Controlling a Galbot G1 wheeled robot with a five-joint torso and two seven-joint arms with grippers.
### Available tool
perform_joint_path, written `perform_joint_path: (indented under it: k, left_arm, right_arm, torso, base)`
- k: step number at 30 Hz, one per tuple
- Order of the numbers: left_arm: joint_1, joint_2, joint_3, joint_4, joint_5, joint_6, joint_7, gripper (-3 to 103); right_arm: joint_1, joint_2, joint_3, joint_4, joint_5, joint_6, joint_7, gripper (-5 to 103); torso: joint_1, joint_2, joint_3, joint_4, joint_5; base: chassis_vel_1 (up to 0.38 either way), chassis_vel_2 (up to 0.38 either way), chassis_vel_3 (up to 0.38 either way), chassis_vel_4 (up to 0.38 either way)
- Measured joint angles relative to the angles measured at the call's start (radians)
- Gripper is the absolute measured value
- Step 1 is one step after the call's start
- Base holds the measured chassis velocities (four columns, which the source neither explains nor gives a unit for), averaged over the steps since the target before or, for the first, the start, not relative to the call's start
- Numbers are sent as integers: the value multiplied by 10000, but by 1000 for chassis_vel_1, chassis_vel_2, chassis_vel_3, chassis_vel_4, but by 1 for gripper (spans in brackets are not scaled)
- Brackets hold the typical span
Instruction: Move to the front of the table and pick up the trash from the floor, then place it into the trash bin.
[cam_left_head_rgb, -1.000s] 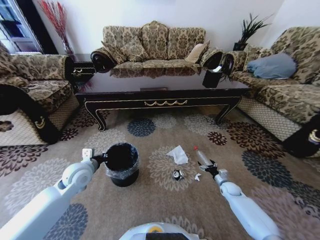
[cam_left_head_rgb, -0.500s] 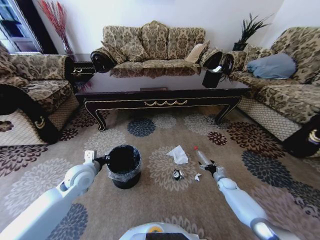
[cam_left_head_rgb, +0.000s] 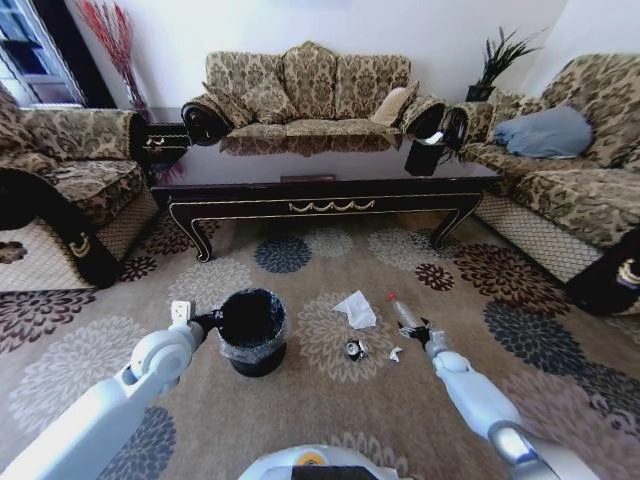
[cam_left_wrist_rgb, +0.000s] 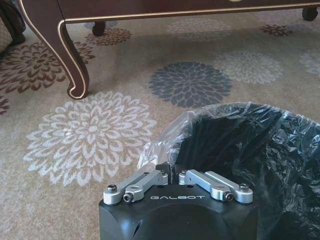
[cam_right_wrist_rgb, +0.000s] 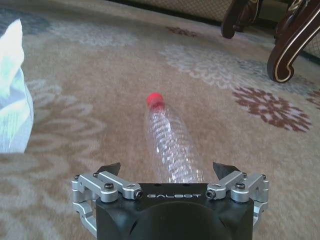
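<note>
tissue (cam_left_head_rgb: 355, 309) beside bottle (cam_right_wrist_rgb: 171, 146) (carpet), table (cam_left_head_rgb: 320, 190) beyond

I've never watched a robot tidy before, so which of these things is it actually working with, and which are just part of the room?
Part of the job:
trash bin, held at its rim by the left gripper
clear bottle, between the open right gripper
white tissue
wrapper scraps

Just there:
table
sofas
blue cushion
carpet

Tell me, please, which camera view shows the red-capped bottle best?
The right wrist view: the bottle lies large, lengthwise between the open right pincer tips. The head view shows it small on the carpet; the left wrist view looks at the trash bin.
</note>
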Motion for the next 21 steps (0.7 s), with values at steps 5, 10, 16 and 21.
perform_joint_path:
  k: [5,10,16,21]
  left_arm:
    - [64,-115,-87,-70,64,-10,16,4]
    - [102,-191,-103,-107,155,-37,2,4]
    - [188,-256,-129,-166,230,-51,1,4]
    - [202,-284,-103,-223,253,-57,8,4]
  right_arm:
    - [-4,177,232,-132,-391,17,-6,99]
    - [25,309,369,-303,-681,42,30,84]
    - [25,341,441,-332,-806,54,99,62]
    - [-120,250,519,-116,-809,37,137,42]
  torso:
    - [1,0,0,0,0]
    - [0,1,0,-1,-1]
    - [0,1,0,0,-1]
    - [0,1,0,1,0]
  base:
    - [0,0,0,0]
    - [0,0,0,0]
    - [0,0,0,0]
    - [0,0,0,0]
